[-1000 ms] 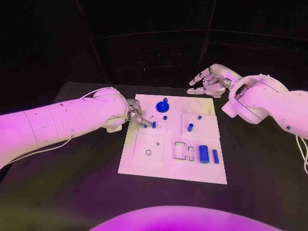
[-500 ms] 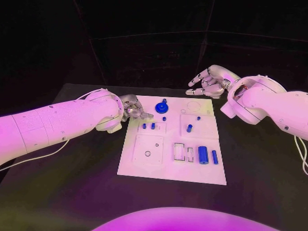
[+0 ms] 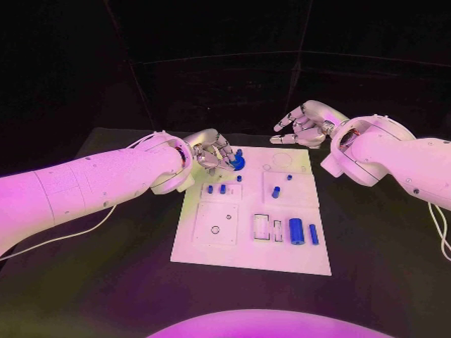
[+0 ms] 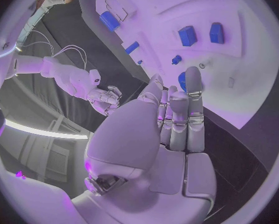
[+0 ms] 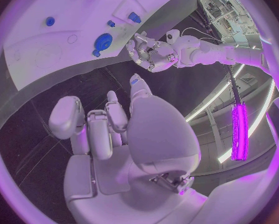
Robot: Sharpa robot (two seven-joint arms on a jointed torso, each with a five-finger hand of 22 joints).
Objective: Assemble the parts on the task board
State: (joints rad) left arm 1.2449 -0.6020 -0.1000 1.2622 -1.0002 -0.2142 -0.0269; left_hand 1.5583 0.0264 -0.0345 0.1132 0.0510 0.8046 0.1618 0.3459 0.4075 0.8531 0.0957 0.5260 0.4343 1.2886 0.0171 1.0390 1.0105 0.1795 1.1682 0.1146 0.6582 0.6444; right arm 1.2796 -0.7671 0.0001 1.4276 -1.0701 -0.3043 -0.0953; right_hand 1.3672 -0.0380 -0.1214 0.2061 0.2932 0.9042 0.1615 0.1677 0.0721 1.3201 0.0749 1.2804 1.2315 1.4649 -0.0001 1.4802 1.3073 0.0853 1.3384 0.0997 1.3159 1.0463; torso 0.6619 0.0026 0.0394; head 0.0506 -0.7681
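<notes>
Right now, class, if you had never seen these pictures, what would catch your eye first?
The white rectangular task board in the middle of the black table, dotted with small blue parts. Then the left silver robot hand, hovering at the board's far left corner beside a round blue knob-shaped part. The right silver robot hand hangs open beyond the far edge.

The left hand point(image 3: 210, 150) hangs over the board's point(image 3: 248, 253) far-left corner, crowding the round blue part point(image 3: 238, 163) there. The right hand point(image 3: 301, 125) sits beyond the far-right corner (off the board), leaving the near half open from above.
</notes>
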